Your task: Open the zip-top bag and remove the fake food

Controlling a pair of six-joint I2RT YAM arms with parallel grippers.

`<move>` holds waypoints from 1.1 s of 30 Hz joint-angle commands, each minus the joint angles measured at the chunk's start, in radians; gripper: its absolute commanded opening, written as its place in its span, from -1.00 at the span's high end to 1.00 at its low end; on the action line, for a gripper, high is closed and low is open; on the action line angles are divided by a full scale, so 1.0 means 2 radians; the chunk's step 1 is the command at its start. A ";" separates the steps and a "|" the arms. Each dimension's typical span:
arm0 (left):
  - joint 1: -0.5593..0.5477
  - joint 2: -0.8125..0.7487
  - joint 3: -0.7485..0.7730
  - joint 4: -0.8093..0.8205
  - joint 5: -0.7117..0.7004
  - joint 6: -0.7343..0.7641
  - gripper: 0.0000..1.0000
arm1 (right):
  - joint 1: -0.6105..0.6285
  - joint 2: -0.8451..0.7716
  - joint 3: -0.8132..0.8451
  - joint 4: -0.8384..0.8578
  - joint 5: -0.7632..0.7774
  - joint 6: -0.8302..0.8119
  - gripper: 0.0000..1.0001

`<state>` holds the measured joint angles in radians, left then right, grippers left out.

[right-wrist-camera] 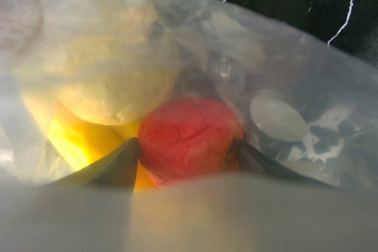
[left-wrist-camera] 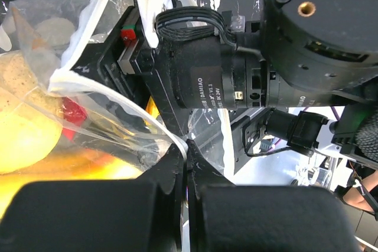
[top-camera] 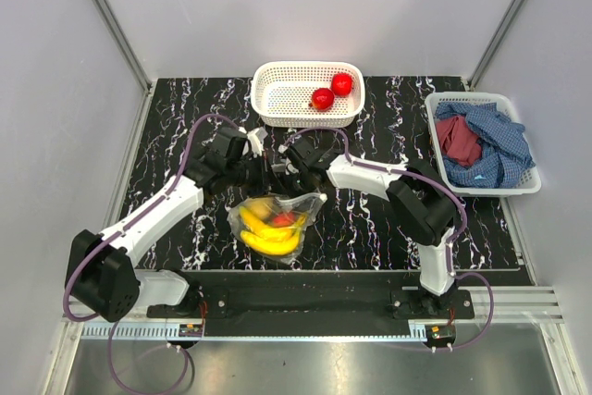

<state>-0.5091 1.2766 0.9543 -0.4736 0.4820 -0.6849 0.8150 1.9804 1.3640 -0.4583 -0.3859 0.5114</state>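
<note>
The zip-top bag (top-camera: 277,219) sits at the table's (top-camera: 370,228) near middle, holding fake food: a banana bunch (top-camera: 268,240) and a red fruit (right-wrist-camera: 189,140). The left gripper (left-wrist-camera: 186,146) is clamped on its rim. The right gripper (right-wrist-camera: 188,159) is inside, fingers spread astride the red fruit. Behind, a white basket (top-camera: 277,117) holds 2 red pieces (top-camera: 322,98).

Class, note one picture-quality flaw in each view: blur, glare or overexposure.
Top external: sharp, with slight glare on the zip-top bag. Left wrist: the left gripper looms dark and unfocused, the yellow fake food washed out. Right wrist: hazy plastic softens the red fruit.
</note>
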 commanded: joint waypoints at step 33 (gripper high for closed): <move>0.002 -0.092 0.021 -0.034 -0.052 0.026 1.00 | -0.087 -0.158 0.110 -0.062 -0.039 0.027 0.35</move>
<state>-0.5064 1.0985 0.9604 -0.5461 0.4042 -0.6640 0.6609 1.6505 1.4986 -0.5762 -0.4335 0.5625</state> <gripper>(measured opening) 0.012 0.532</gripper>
